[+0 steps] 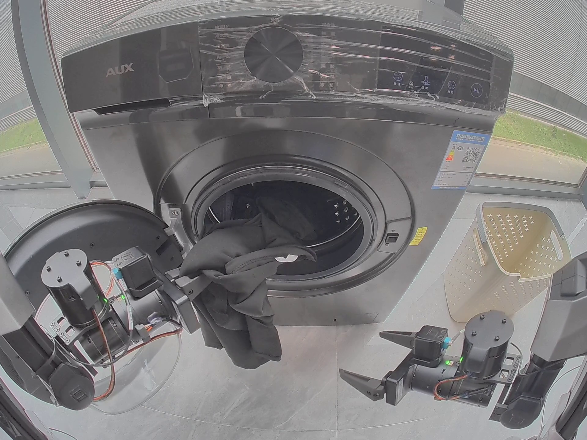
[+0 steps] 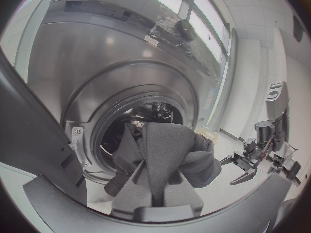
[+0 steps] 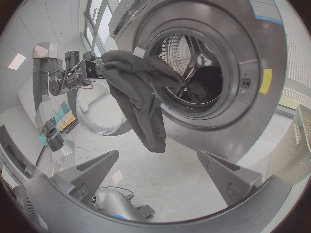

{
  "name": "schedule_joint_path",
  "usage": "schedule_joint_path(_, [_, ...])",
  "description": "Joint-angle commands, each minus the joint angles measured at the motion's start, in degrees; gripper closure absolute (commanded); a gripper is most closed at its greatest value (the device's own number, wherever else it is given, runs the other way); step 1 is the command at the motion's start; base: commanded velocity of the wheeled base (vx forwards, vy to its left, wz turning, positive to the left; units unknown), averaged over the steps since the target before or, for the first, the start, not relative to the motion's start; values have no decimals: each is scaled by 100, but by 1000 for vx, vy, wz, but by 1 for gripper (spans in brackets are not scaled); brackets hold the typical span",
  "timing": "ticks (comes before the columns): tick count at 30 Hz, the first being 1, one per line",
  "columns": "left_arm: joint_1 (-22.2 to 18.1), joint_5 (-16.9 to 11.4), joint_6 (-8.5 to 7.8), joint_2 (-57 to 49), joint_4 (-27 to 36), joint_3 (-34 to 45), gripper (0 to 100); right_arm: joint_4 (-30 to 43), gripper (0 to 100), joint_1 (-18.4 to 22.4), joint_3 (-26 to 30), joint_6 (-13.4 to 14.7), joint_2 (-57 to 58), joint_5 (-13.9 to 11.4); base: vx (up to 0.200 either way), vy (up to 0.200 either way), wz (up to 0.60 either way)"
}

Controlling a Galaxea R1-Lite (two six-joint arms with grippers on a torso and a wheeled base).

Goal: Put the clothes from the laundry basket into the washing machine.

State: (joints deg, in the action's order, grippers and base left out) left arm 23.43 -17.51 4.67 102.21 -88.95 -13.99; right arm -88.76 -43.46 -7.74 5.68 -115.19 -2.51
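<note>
The left gripper (image 1: 189,288) is clutching a dark garment (image 1: 244,288) that is draping at the washing machine's (image 1: 306,135) open drum. The right gripper (image 1: 362,354) is hovering wide open, near the laundry basket (image 1: 507,258) on the right.

Pale tiled floor (image 1: 306,392) under the washing machine (image 1: 287,135), cream laundry basket (image 1: 507,264) just beside it

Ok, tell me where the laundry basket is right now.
In the head view the laundry basket stands on the floor at the robot's right, beside the washing machine, just beyond the right gripper.
</note>
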Motion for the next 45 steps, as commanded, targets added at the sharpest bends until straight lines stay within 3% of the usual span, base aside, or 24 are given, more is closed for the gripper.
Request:
schedule_joint_path(1, [276,775,43,388,-17,-95,100,-1,0,373,-140,-32,163,207,0,0,0])
schedule_joint_path(9, [478,1021,122,449,-25,-121,100,-1,0,461,-184,-23,163,198,0,0,0])
schedule_joint_path(19, [452,1030,60,713,-25,-200,100,-1,0,435,-245,30,155,181,120,0,0])
schedule_joint_path(25, [557,1162,52,704,-25,-209,100,-1,0,426,-245,38,146,181,0,0,0])
schedule_joint_path(39, [628,1170,60,792,-25,-200,100,-1,0,382,-228,38,172,172,43,0,0])
schedule_joint_path(45, [1032,1197,131,766,-25,11,100,-1,0,356,-166,21,295,84,0,0,0])
